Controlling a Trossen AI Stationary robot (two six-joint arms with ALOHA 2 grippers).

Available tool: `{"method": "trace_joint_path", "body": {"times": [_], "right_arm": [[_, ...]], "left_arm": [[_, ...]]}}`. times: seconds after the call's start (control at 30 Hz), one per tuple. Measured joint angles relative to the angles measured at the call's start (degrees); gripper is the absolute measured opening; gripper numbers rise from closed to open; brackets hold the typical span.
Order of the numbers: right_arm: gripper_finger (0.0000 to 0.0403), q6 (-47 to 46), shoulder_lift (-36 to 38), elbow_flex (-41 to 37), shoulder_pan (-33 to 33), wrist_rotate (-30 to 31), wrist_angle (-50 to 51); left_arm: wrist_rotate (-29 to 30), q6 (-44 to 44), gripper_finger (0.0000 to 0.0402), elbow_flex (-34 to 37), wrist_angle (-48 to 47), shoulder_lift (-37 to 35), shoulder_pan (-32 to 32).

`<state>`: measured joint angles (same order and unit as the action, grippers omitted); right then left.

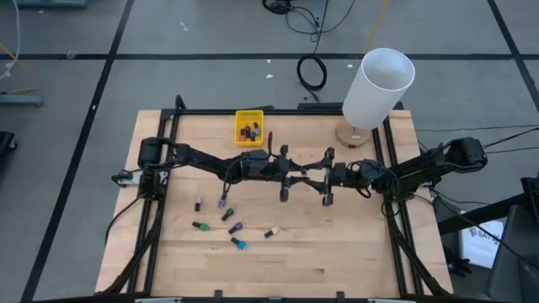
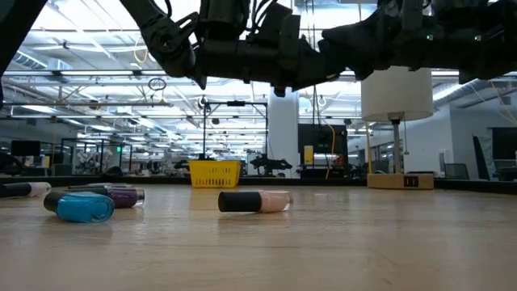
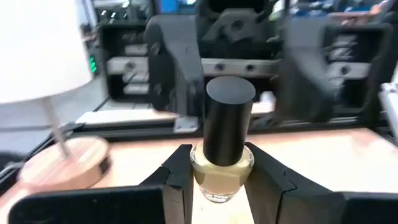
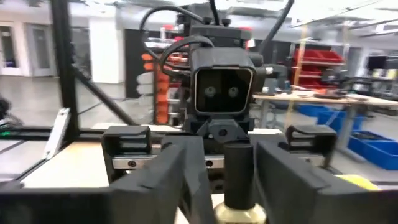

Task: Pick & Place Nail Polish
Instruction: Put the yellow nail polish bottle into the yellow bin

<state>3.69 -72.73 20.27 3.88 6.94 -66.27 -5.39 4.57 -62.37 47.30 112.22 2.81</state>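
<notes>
A nail polish bottle with a beige body and black cap [image 3: 227, 140] hangs above the table's middle, where my two arms meet tip to tip. My left gripper [image 3: 222, 160] is shut on it. My right gripper [image 4: 239, 163] faces it, open, its fingers standing either side of the cap [image 4: 239, 174] with a gap on each side. In the high view the left gripper [image 1: 286, 172] and the right gripper [image 1: 327, 177] hide the bottle. Several more bottles lie on their sides on the wood nearer the front, among them a blue one [image 2: 79, 205] and a pale pink one [image 2: 254, 201]. My left gripper pinches the bottle's round beige body [image 3: 205, 177] between its two fingers, one on each side. The fingers [image 3: 180, 171] come in level from the table's left. The bottle stands upright in the hold, cap up, lifted clear of the table.
A yellow bin [image 1: 249, 128] with a few bottles in it stands at the far side of the table. A white-shaded lamp [image 1: 377, 88] on a round wooden base stands at the far right corner. Loose bottles [image 1: 227, 215] lie front left of centre.
</notes>
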Motion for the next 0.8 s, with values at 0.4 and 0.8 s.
{"method": "trace_joint_path", "body": {"times": [0.4,0.8], "right_arm": [[0.0300,1.53,17.05,0.02,3.00,11.58,16.25],[0.0275,-1.00,29.51,0.00,2.71,12.52,35.58]], "left_arm": [[9.81,-3.63,0.0094,0.95,-22.43,-12.28,4.93],[16.15,-17.12,0.0094,20.75,-13.77,-22.44,16.89]]}}
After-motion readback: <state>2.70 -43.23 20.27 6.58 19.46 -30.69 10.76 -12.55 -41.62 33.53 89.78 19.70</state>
